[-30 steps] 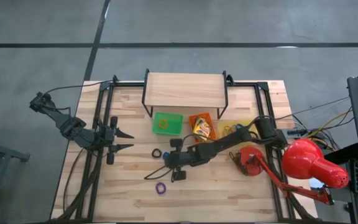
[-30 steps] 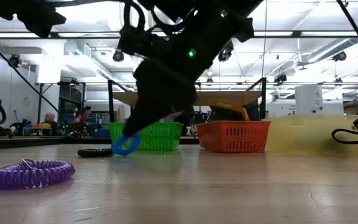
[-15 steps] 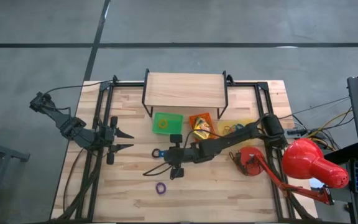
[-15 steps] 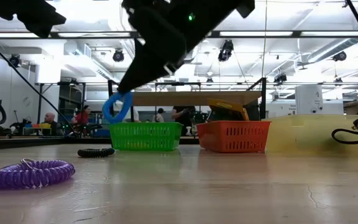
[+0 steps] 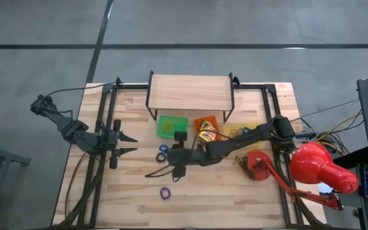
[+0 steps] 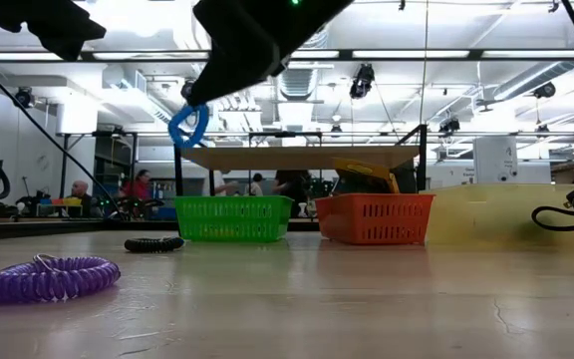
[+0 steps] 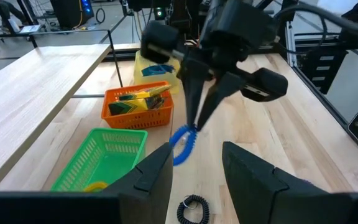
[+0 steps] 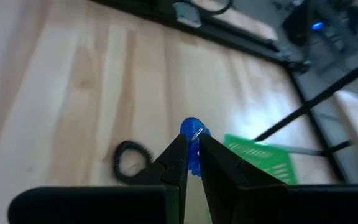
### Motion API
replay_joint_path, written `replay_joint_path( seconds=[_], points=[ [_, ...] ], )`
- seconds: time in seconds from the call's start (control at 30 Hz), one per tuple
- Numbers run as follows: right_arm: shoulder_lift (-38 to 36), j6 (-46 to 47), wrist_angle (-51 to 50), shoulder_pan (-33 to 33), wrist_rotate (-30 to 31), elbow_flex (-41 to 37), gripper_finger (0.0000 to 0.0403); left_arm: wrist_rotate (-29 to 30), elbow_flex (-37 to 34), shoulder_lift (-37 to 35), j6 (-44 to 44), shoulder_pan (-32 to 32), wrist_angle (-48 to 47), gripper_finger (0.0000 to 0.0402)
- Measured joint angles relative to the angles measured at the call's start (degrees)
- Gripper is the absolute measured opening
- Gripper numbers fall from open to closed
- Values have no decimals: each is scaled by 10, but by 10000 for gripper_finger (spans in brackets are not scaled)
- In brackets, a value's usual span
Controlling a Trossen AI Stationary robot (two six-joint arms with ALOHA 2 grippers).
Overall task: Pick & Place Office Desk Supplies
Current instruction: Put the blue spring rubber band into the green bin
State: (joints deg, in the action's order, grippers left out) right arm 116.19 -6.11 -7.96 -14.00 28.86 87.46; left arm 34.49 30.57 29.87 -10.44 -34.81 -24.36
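My right gripper [image 5: 167, 151] is shut on a blue coiled loop [image 6: 188, 126], held in the air over the table's middle, just near of the green tray [image 5: 172, 126]. A black coiled loop [image 6: 153, 243] and a purple one [image 6: 48, 277] lie flat on the table. Yellow and green printed boxes [image 7: 137, 99] sit in the orange tray [image 5: 206, 128]. A yellow loop [image 5: 167, 127] lies in the green tray. My left gripper [image 5: 133, 144] waits open at the table's left side, pointing right. My right gripper pinches the blue loop's upper rim [image 8: 192, 132] between its two fingertips [image 7: 197, 118]. The fingers slant down from the table's right side. The loop hangs below the tips, lifted clear of the table, higher than the tray rims in the low view.
A yellow tray [image 5: 238, 131] with dark loops stands right of the orange tray. A wooden shelf [image 5: 189, 92] on black legs spans the far side behind the trays. A big red lamp [image 5: 318, 167] stands at the right edge. Bare wood lies around the purple loop [image 5: 165, 192].
My right gripper has risen with the blue loop and drawn toward the far edge, nearer the green tray. The loop, hanging just above the table a second ago, now hangs above the tray rims. The black and purple loops have stayed in place.
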Motion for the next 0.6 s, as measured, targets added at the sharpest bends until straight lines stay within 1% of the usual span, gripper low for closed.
replay_joint_path(
  seconds=[0.13,0.3,0.37,0.5,0.6],
  points=[
    [-4,-11,-1,0,42,14,33,0,0,0,0,0,0,141],
    [-17,-2,-3,3,99,23,33,0,0,0,0,0,0,141],
    [-23,21,-4,10,103,23,33,0,0,0,0,0,0,141],
    [-37,98,-36,38,101,23,33,0,0,0,0,0,0,141],
    [-42,124,-62,64,80,23,33,0,0,0,0,0,0,141]
  ],
)
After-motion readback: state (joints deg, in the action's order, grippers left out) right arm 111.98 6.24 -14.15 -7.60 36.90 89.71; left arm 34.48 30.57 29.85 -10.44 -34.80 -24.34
